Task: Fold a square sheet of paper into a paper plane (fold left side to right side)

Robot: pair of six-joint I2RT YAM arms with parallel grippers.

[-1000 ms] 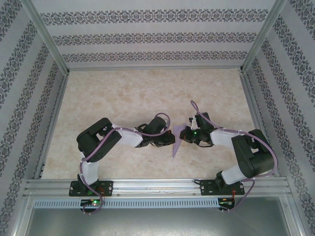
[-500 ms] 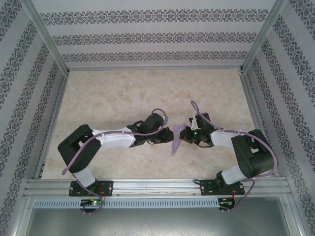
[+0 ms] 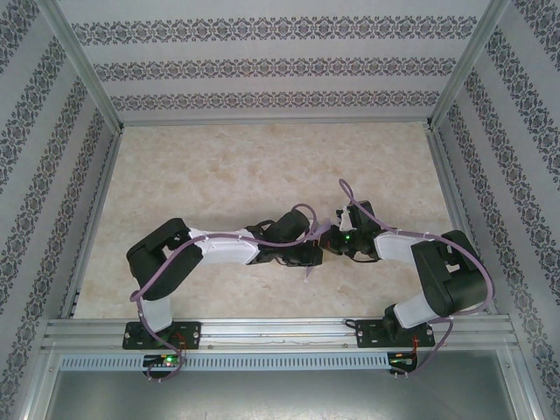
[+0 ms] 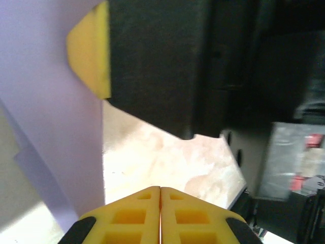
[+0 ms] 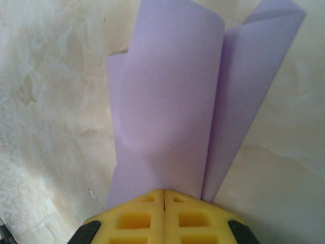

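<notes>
The square sheet of paper is lavender and stands off the table in loose, curled folds. It does not have the shape of a paper plane. My right gripper is shut on its near edge. In the top view only a lavender part of the sheet between the grippers and a tip below the left one show. My left gripper is shut with nothing between its fingers. It sits just right of the sheet and faces the right gripper's yellow pad. From above, the left gripper nearly meets the right gripper.
The beige marbled tabletop is walled in by patterned panels and metal frame rails. The left arm's purple cable loops above its wrist. Both arms crowd the near middle of the table.
My left arm has swung right, up to the sheet and the right gripper, and now covers most of the paper from above. The right arm has not moved.
</notes>
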